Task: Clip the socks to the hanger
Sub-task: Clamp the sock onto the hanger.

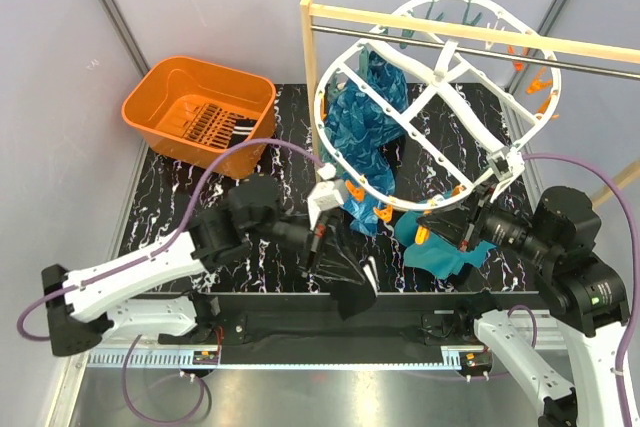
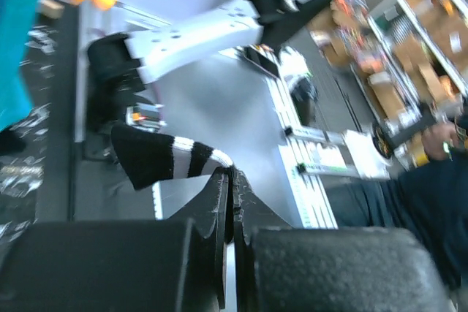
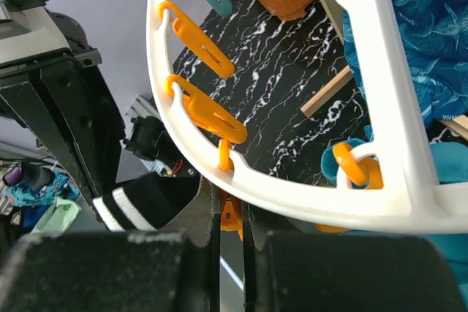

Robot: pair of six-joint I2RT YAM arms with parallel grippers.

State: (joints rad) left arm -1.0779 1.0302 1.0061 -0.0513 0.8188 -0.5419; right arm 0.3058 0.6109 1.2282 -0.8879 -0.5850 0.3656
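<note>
- Well, the black marble table [image 1: 160, 187] fills the floor of the scene. Grey walls close it in on the left and at the back, and the arm bases line the near edge.
- The wooden rack [image 1: 580, 47] spans the far right, and its metal rod carries the load.
- The hanger [image 1: 437, 75] is the big white oval. It hangs tilted, with its top at the rod and its lower rim swung out over the middle of the table towards the arms.
- The orange basket [image 1: 165, 97] sits in the far-left corner, close to the table's left edge. Striped socks [image 1: 212, 127] lie inside it.
- A stretch of bare marble shows between the basket and the hanger's left rim.
- A blue patterned cloth [image 1: 365, 117] drapes down inside the oval on the left.
- A teal cloth [image 1: 445, 252] hangs from the hanger's low rim, near the front edge.
- The left gripper [image 1: 318, 242] is just beside that low rim. Its jaws are pinched together on a black sock [image 2: 164, 158] with white stripes, which dangles over the near table edge.
- The right gripper [image 3: 230, 199] is tucked up under the rim, with its fingers nearly together and an orange clip [image 3: 231, 221] squeezed between them.
- More orange clips [image 3: 205, 111] line the rim just above, spaced apart.
</note>
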